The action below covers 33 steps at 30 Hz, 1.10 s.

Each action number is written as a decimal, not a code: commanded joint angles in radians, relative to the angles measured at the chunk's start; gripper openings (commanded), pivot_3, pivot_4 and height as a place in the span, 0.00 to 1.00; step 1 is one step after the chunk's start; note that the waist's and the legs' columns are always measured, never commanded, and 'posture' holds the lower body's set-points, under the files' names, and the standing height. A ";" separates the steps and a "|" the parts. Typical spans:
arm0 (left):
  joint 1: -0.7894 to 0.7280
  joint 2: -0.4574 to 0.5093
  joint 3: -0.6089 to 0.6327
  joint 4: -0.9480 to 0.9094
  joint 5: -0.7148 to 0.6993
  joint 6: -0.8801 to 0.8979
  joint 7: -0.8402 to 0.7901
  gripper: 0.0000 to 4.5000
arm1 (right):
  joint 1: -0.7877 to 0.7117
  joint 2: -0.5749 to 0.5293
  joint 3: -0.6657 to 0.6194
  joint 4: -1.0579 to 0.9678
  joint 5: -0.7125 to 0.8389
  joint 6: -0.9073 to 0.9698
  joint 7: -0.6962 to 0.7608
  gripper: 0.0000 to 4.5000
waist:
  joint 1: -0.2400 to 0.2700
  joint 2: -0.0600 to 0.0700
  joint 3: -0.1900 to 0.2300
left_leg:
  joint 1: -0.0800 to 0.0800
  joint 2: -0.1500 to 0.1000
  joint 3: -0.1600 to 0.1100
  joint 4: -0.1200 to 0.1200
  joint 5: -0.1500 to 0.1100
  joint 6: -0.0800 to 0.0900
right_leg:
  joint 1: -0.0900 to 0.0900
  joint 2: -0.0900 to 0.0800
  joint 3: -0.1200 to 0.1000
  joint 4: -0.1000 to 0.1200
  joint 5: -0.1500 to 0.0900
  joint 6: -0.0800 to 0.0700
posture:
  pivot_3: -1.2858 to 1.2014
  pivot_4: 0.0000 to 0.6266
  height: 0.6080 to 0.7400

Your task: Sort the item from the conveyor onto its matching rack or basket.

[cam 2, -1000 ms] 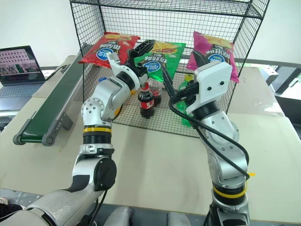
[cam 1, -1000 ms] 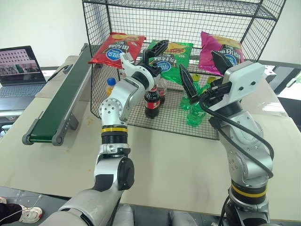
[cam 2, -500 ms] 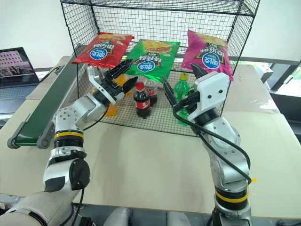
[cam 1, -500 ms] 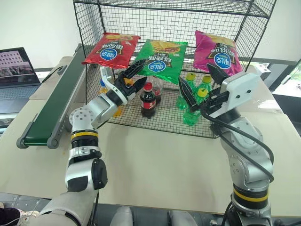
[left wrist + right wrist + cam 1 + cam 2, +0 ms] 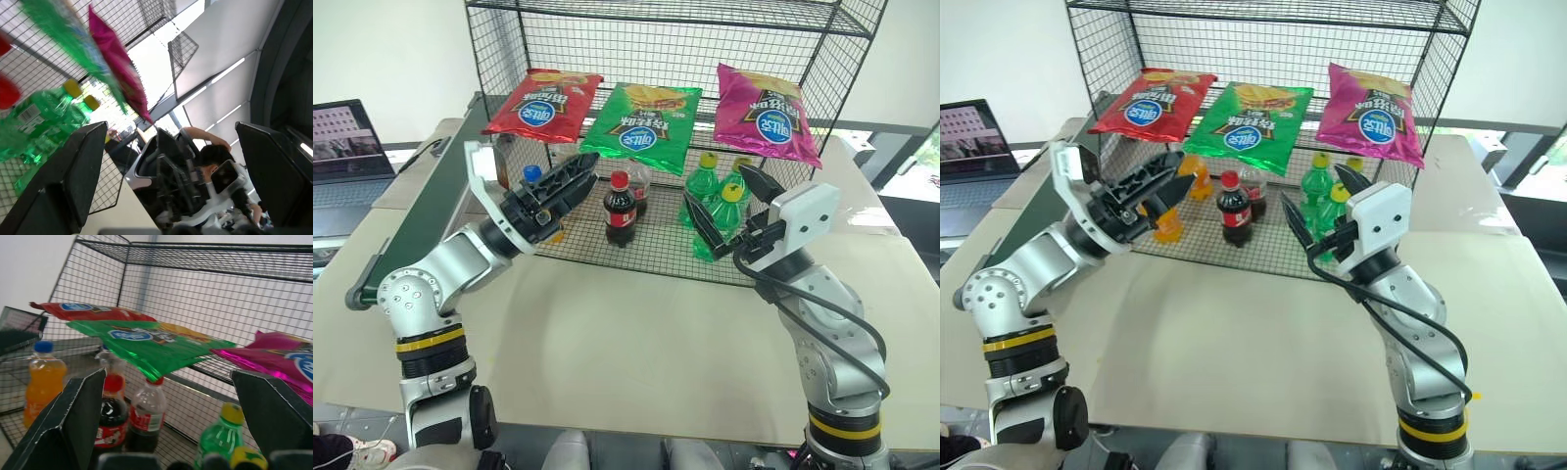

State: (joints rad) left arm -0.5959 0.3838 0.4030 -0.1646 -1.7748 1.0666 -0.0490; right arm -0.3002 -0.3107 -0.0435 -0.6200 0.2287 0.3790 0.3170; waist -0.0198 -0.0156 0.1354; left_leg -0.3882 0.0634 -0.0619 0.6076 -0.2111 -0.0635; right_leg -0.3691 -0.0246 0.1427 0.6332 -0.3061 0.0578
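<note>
The green snack bag (image 5: 644, 122) already lies on the rack's (image 5: 847, 69) slanted tier, at 12 o'clock. Both your left gripper (image 5: 560, 186) and right gripper (image 5: 729, 206) are spread wide and empty. Draw them straight back, probably clear of the wire.

Bright, even daylight — motion-blurred left wrist view

A pale beige table (image 5: 636, 333) is stretching across the foreground, with a plain white wall (image 5: 382, 44) standing behind it. At the far left a laptop (image 5: 347, 147) is sitting open, its screen glowing. Daylight is coming in from the right, where a window (image 5: 928, 152) is showing past a dark frame. A person (image 5: 210, 156) is sitting at a desk in the background.
</note>
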 commanded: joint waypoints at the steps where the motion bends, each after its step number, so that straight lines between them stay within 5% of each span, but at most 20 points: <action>1: 0.026 0.035 -0.059 -0.104 -0.139 -0.070 0.132 0.99 | -0.005 0.004 -0.001 -0.046 0.019 -0.021 0.002 1.00 | 0.005 0.000 0.000 | 0.000 -0.001 0.000 0.001 0.000 -0.001 | 0.001 0.000 0.000 0.000 0.001 0.001 | 0.52 0.24 1.00; 8: 0.137 0.204 -0.084 -0.186 -0.093 -0.071 0.127 0.99 | 0.054 0.004 0.003 -0.085 0.030 -0.015 0.004 1.00 | 0.001 -0.001 0.000 | 0.000 -0.001 0.000 -0.002 0.001 -0.001 | -0.001 0.000 0.001 -0.001 0.000 0.000 | 0.52 0.24 1.00; 13: 0.235 0.299 -0.123 -0.232 0.214 -0.108 0.011 0.99 | 0.133 0.003 0.018 -0.122 0.033 -0.016 0.008 1.00 | 0.002 0.000 0.000 | 0.000 -0.001 0.001 -0.004 0.001 -0.001 | -0.002 0.000 0.001 -0.003 0.000 -0.001 | 0.52 0.24 1.00; 16: 0.328 0.361 -0.236 -0.245 0.629 -0.258 -0.068 0.99 | 0.272 -0.005 0.032 -0.121 0.037 0.000 0.022 1.00 | 0.008 -0.001 0.000 | 0.001 -0.001 0.001 -0.005 0.001 -0.001 | -0.002 0.000 0.000 -0.003 -0.001 -0.002 | 0.52 0.24 1.00; 19: 0.416 0.380 -0.336 -0.232 0.898 -0.410 -0.164 0.99 | 0.342 -0.003 0.046 -0.088 0.012 -0.016 0.015 1.00 | 0.005 -0.001 0.000 | 0.003 -0.001 0.004 -0.008 0.002 -0.002 | -0.002 -0.001 0.002 -0.004 -0.001 -0.003 | 0.52 0.24 1.00; 24: 0.531 0.332 -0.433 -0.135 1.273 -0.688 -0.190 0.99 | 0.433 0.017 0.050 -0.026 -0.038 -0.087 -0.010 1.00 | 0.002 -0.001 0.000 | 0.003 0.000 0.005 -0.010 0.002 -0.003 | -0.004 0.000 0.003 -0.004 -0.001 -0.003 | 0.52 0.24 1.00; 33: 0.556 0.150 -0.406 -0.009 1.411 -0.824 -0.241 0.99 | 0.472 0.078 0.042 0.127 -0.136 -0.237 -0.087 1.00 | 0.003 -0.002 0.000 | 0.002 0.000 0.006 -0.009 0.002 -0.001 | -0.003 0.000 0.003 -0.003 -0.002 -0.003 | 0.52 0.24 1.00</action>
State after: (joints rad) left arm -0.0272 0.5380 -0.0288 -0.1740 -0.3844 0.2730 -0.2784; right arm 0.1784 -0.2387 0.0088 -0.4852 0.1009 0.1845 0.2435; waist -0.0171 -0.0175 0.1353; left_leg -0.3862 0.0638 -0.0559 0.5988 -0.2095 -0.0648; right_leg -0.3725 -0.0248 0.1459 0.6299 -0.3077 0.0547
